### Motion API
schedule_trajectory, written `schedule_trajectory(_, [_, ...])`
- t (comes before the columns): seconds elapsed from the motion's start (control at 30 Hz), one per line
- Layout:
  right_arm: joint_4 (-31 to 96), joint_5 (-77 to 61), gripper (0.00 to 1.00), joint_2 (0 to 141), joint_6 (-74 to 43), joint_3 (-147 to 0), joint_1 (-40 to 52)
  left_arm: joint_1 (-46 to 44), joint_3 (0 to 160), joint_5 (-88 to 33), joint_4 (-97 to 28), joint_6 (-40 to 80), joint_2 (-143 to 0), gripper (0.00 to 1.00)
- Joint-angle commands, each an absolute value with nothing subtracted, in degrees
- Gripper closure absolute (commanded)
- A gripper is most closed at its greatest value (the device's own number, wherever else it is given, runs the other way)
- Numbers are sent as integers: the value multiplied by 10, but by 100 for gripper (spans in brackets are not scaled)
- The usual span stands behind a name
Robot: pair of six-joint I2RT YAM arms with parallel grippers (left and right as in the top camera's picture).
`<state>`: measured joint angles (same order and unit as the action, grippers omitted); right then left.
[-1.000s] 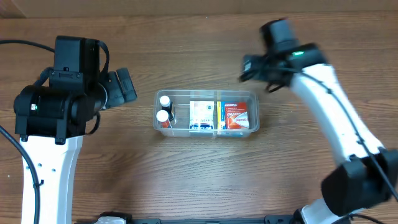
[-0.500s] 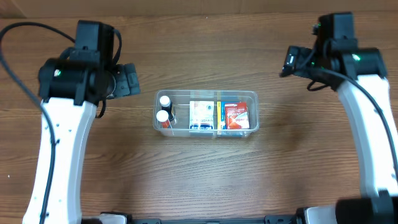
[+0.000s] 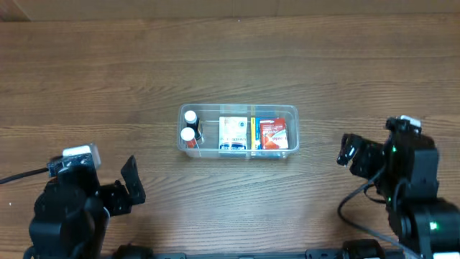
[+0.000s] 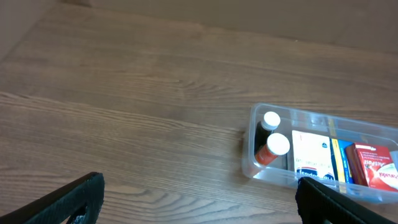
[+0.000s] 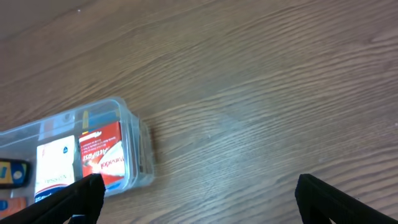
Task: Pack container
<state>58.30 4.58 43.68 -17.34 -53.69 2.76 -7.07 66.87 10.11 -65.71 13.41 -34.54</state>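
**Item 1:** container [image 3: 215, 108], clear, at the centre of the table [image 3: 230, 57], long side running left to right.
- 2 white-capped bottles [image 3: 190, 126] stand upright at its left end.
- A white-blue packet [image 3: 231, 134] lies in the middle.
- A red packet [image 3: 273, 134] lies at its right end.
- A thin yellow item [image 3: 253, 133] sits between the packets; its kind is not legible.

**Item 2:** left gripper [image 4: 199, 202], jaws spread wide, nothing held, near the front edge, well apart from the container.

**Item 3:** right gripper [image 5: 199, 202], likewise wide and empty, well apart on the other side.

**Status, judged:** packing looks done or nearly so. No loose goods are in view.

**Hazards, judged:** the container looks light and is unrestrained. A wide-spread finger catching its rim on any approach could slide or tip it. A knock could also topple the bottles.
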Motion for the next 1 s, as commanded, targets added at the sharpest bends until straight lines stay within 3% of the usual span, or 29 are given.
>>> schedule_trajectory(0.0, [578, 33, 0, 434, -180, -527, 29, -72, 660, 96, -653, 120, -345, 0])
schedule_trajectory(0.4, [577, 33, 0, 461, -180, -527, 29, -72, 660, 108, -666, 104, -345, 0])
schedule_trajectory(0.7, [577, 33, 0, 486, -180, -527, 29, -63, 658, 166, -758, 72, -341, 0])
schedule_trajectory(0.83, [577, 33, 0, 508, -180, -527, 29, -25, 622, 142, -670, 73, -289, 0])
schedule_trajectory(0.97, [577, 33, 0, 543, -180, -527, 29, -8, 490, 135, -534, 72, -192, 0])
